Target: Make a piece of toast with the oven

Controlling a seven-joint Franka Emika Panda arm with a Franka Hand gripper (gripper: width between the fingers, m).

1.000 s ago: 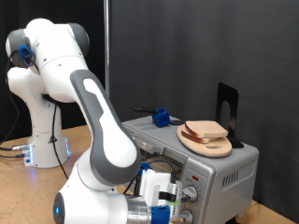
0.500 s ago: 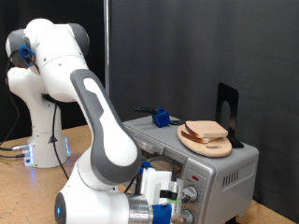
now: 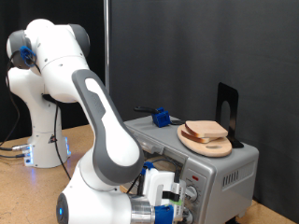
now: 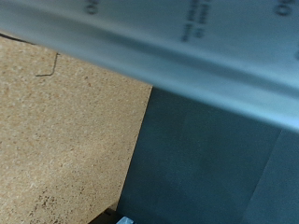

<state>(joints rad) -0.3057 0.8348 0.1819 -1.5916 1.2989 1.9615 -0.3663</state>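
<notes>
Finger state undetermined: end effector at oven front.

The end effector sits at the exterior view's bottom edge, partly cut off; its finger state cannot be determined. The arm hides most of the front of the oven. In the wrist view, a blurred grey panel with unreadable lettering shows; a fingertip is visible at the bottom edge.

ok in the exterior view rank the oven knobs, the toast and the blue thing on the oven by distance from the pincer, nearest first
Pincer sits low at the oven front.
1. Knobs, right beside it.
2. Blue thing, on the oven top, towards the view's left.
3. Toast, on the round board, towards the view's right.
</notes>
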